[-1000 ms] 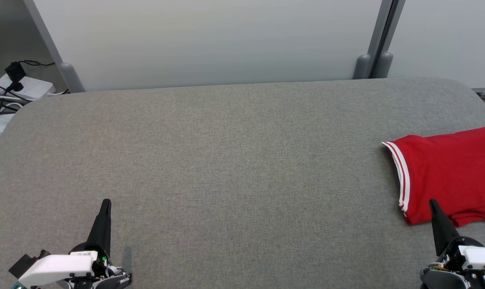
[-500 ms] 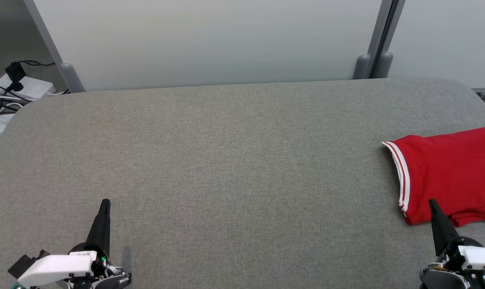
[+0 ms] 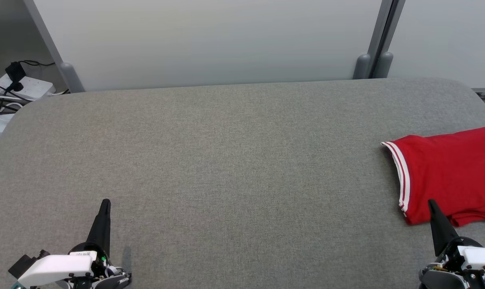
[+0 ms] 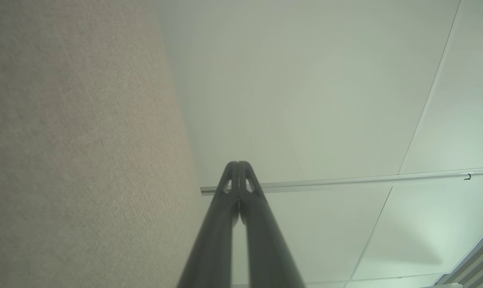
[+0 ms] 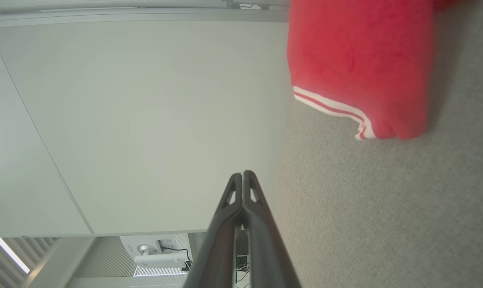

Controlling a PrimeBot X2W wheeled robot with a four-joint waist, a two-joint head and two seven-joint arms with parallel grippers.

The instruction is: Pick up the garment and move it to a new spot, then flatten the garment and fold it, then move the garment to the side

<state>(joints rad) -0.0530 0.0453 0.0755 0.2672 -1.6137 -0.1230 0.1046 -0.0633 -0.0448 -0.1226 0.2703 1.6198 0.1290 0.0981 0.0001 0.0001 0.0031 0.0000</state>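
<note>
Nearest, the left hand sits low at the near left of the desk. Its two dark fingers are pressed together and empty, as its own wrist view confirms. At the near right, the right hand is likewise clenched on nothing. Its tip points toward the near edge of the garment, and the right wrist view shows bare desk between them. Over the last second nothing has shifted: both hands are where they were and the cloth has not stirred. The garment, red with a white-striped sleeve cuff, lies fairly flat at the right side of the desk and runs out of the head view there. Beyond it the desk stretches bare to the far pale panel, with a power strip off the far left corner. The stillness suggests a pause between steps. With both hands at rest and the garment compact at the side, this could be the finished placement or the start before the first pick; the pictures do not settle which.
</note>
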